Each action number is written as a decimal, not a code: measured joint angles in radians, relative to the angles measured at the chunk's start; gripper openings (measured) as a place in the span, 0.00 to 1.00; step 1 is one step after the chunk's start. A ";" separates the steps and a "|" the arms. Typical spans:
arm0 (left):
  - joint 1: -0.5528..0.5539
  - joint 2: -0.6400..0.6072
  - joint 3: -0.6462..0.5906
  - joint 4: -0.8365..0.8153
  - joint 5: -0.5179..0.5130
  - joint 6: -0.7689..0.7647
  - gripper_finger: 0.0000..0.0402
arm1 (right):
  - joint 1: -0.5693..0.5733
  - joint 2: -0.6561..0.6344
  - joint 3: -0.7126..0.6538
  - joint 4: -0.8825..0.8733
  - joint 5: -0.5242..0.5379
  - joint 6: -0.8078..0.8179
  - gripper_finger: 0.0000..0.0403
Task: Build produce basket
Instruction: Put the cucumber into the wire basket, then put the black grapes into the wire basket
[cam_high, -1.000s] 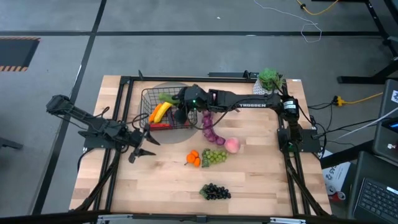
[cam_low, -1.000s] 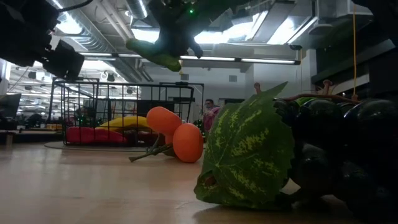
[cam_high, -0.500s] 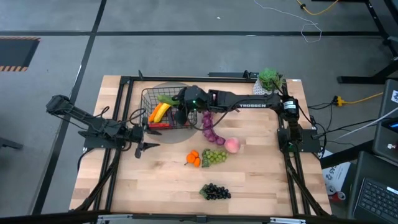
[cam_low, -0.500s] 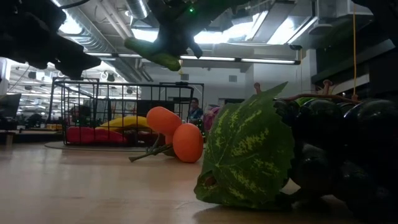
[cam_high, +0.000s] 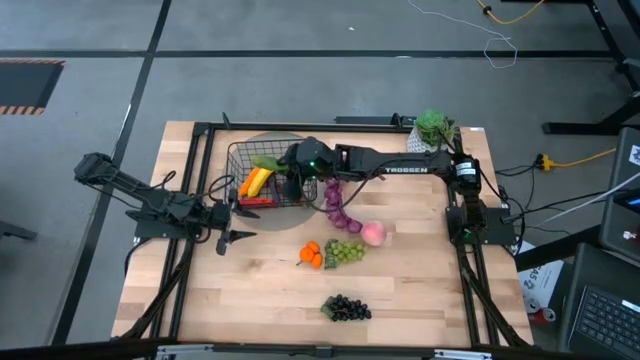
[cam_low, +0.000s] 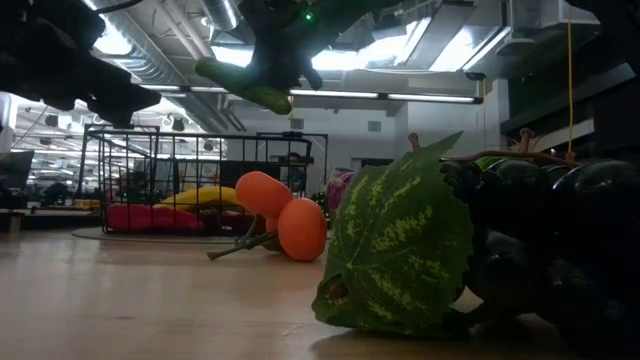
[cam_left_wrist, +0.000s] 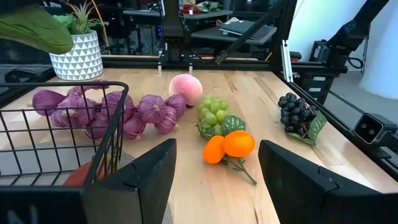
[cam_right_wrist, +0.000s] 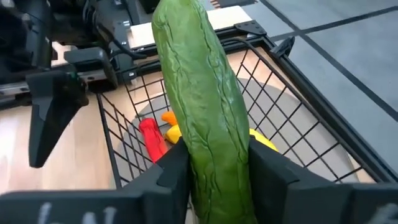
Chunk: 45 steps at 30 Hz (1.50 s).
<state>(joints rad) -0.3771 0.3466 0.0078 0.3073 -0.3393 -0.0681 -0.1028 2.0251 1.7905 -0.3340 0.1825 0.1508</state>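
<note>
Pale wooden table (cam_high: 260, 290), grey floor (cam_high: 90, 110)

1. The table (cam_high: 260, 290) is pale wood, smooth with a visible grain.
2. The basket (cam_right_wrist: 273, 106) is thin black wire, matt.
3. The cucumber (cam_right_wrist: 202, 106) has a green, wrinkled, slightly glossy skin.
4. The oranges (cam_left_wrist: 230, 146) look smooth and shiny like plastic.
</note>
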 joint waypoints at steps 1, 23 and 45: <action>0.000 0.000 0.000 0.000 0.000 0.000 0.56 | 0.000 0.000 0.000 0.000 0.000 -0.001 0.34; 0.000 0.000 0.000 -0.004 0.000 -0.001 0.56 | -0.107 -0.080 0.188 -0.393 -0.254 0.197 0.66; 0.000 0.000 0.000 -0.008 0.000 0.000 0.56 | 0.378 -0.117 0.527 -1.236 -0.219 0.476 0.67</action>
<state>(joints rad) -0.3771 0.3469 0.0078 0.2996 -0.3390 -0.0685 0.2748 1.9079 2.3177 -1.5703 -0.0368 0.6268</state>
